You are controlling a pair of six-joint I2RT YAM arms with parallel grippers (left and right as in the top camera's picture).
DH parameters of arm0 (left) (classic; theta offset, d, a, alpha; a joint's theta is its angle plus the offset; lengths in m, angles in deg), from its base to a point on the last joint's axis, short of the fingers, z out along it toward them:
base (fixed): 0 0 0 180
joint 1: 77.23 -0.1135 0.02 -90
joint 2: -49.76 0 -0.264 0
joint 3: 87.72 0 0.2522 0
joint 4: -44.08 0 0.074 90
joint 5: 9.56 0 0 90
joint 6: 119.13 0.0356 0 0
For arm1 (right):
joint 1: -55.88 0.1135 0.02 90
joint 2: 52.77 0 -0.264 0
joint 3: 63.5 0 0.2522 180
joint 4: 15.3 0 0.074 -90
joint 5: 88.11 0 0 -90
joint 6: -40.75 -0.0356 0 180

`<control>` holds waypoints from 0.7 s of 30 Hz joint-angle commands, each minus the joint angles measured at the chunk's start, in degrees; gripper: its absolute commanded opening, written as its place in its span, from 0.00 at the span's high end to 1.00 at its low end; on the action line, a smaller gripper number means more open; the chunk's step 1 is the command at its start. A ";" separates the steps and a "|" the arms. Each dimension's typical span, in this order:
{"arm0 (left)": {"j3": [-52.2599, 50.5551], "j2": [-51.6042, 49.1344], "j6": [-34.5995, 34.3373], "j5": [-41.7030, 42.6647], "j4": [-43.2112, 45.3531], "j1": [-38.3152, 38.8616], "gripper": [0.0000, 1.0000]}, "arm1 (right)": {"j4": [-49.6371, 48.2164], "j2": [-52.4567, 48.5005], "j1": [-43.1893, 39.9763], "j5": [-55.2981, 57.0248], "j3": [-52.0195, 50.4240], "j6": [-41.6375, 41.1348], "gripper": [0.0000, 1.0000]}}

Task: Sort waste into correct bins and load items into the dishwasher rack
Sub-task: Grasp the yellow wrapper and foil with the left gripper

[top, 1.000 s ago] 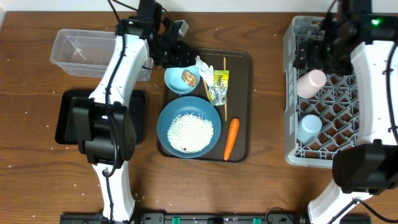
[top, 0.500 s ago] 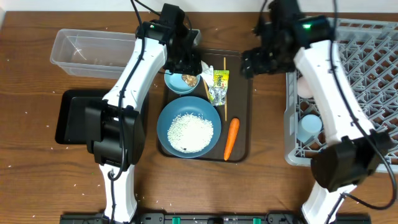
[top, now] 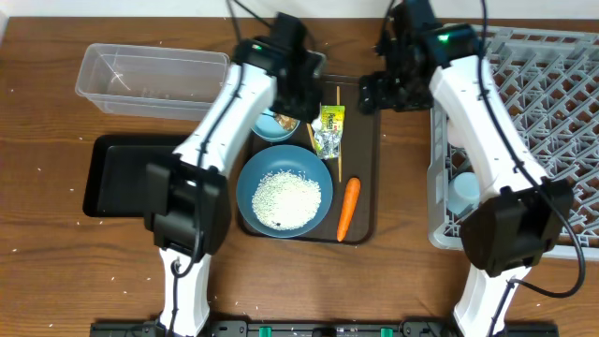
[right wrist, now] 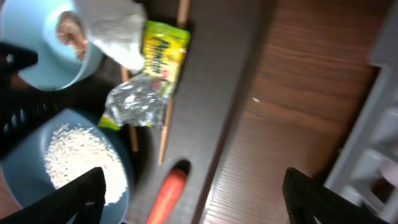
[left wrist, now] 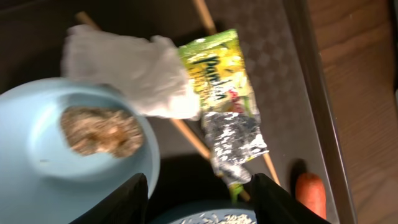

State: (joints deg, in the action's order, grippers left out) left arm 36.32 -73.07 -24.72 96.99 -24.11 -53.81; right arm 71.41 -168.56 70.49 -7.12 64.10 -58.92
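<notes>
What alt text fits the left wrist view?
The open left gripper hovers over a dark tray: crumpled white tissue against a yellow-green and silver wrapper lying across chopsticks, with a small light blue bowl holding a brown food lump.

In the overhead view the left arm [top: 229, 108] covers most of the small light blue bowl [top: 266, 129] at upper centre, and the right arm [top: 477, 103] hides part of the grey rack [top: 552, 84], which the right edge cuts off. Seen from the left wrist, the bottom edge cuts the carrot [left wrist: 310, 194] and the large blue bowl [left wrist: 205, 216], and the chopsticks [left wrist: 189, 137] pass under tissue [left wrist: 130, 68] and wrapper [left wrist: 224, 93]. The right wrist view is blurred throughout.
</notes>
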 commanded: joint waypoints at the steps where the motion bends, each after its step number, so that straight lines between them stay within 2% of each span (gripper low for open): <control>1: -0.35 -2.10 0.98 -7.26 0.55 2.78 0.45 | 0.85 0.81 -3.30 0.24 0.70 -0.98 0.15; 21: -0.35 -6.21 -1.07 -8.22 -1.29 5.44 0.46 | 1.40 0.81 -5.66 1.31 0.70 0.09 0.14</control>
State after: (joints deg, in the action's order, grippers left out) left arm 36.30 -78.42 -24.83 89.21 -25.07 -48.39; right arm 72.59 -168.56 65.35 -6.27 64.10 -59.11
